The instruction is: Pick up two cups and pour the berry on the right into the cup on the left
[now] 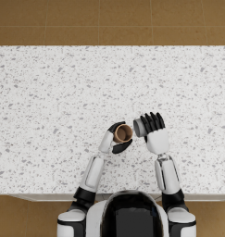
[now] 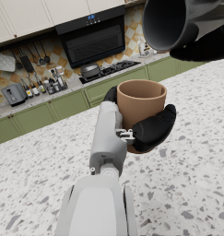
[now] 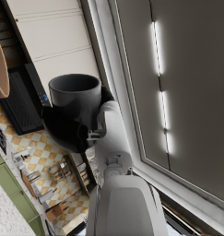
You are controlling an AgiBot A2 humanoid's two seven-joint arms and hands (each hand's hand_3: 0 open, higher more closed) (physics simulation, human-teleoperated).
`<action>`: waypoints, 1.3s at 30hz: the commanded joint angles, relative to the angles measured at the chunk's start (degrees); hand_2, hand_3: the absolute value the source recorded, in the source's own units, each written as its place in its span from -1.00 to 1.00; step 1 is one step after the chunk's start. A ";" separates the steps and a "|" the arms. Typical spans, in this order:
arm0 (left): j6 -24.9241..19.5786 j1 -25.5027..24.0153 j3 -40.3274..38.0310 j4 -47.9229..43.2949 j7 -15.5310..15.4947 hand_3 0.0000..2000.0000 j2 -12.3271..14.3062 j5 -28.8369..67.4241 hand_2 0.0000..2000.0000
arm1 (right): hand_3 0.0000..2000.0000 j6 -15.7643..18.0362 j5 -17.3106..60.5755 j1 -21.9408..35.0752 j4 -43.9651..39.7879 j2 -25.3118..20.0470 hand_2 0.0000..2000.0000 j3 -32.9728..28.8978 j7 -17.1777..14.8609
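tilting grey cup [image 1: 140, 127] over brown cup [image 1: 123, 133]

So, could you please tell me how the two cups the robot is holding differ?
The brown cup is tan and stands upright in the left hand; the grey cup is dark grey and tipped on its side in the right hand, mouth toward the brown cup. Both are plain, handleless and held above the counter.

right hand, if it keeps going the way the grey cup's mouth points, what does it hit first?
Probably the brown cup in the left hand: the right hand tips the grey cup towards it, rims close together. The height gap is unclear.
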 commanded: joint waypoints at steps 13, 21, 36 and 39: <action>0.04 2.69 4.11 0.57 0.07 0.28 -3.40 0.02 1.00 | 0.28 0.16 23.88 0.52 3.01 -1.92 1.00 5.38 0.08; 0.03 3.08 2.78 0.67 0.05 0.28 -2.60 0.02 1.00 | 0.28 -0.29 34.08 -0.55 4.60 -2.21 1.00 6.05 0.06; 0.02 1.54 2.46 0.11 0.08 0.28 -2.65 0.01 1.00 | 0.28 -0.60 42.03 -1.70 4.25 -2.86 1.00 5.19 0.07; 0.03 1.51 2.44 0.07 0.08 0.28 -2.65 0.01 1.00 | 0.28 -0.67 42.08 -1.72 4.26 -2.88 1.00 5.16 0.07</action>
